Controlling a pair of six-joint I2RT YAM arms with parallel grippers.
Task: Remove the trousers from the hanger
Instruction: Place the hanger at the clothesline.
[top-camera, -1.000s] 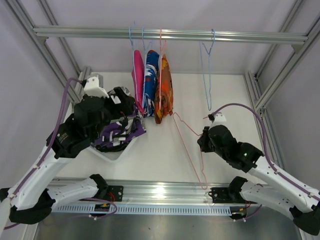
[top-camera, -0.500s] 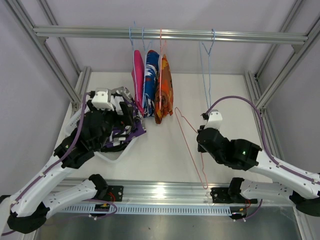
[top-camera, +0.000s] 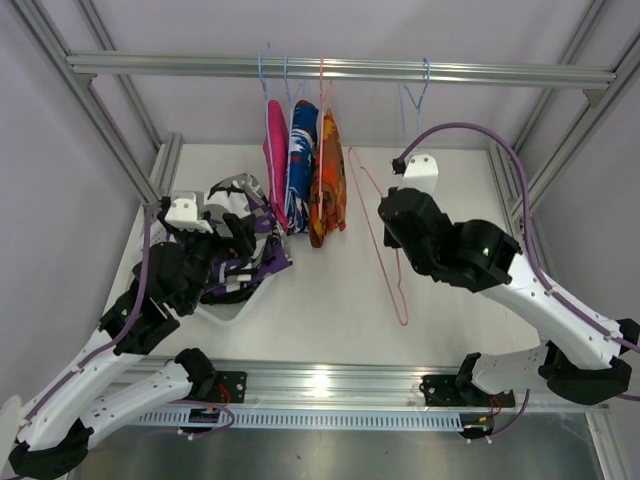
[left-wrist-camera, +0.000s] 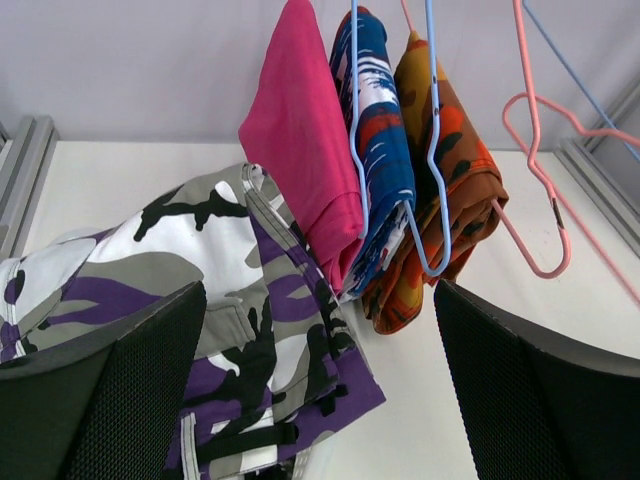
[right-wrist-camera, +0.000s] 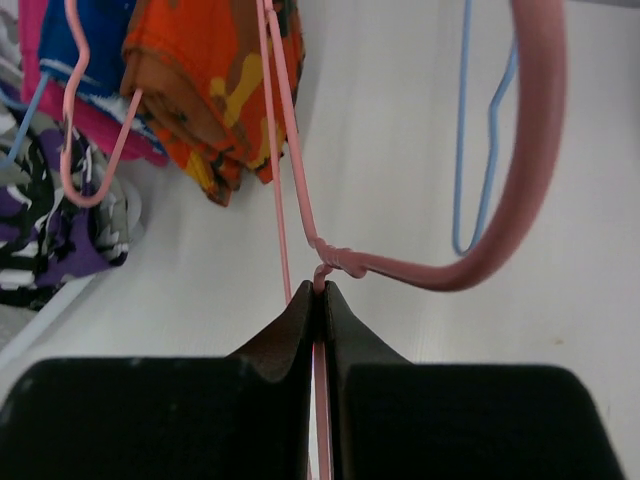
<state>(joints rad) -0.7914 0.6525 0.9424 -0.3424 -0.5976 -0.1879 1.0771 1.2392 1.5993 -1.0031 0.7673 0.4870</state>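
Right wrist view: my right end effector (right-wrist-camera: 318, 292) is pressed together on the twisted neck of a bare pink hanger (right-wrist-camera: 497, 236). My left end effector (left-wrist-camera: 318, 300) stands wide apart, holding nothing, just over the purple camouflage trousers (left-wrist-camera: 240, 300), which lie crumpled in the white bin. The pink trousers (left-wrist-camera: 300, 150), blue patterned trousers (left-wrist-camera: 385, 150) and orange trousers (left-wrist-camera: 455, 180) hang side by side under the rail (top-camera: 340, 68).
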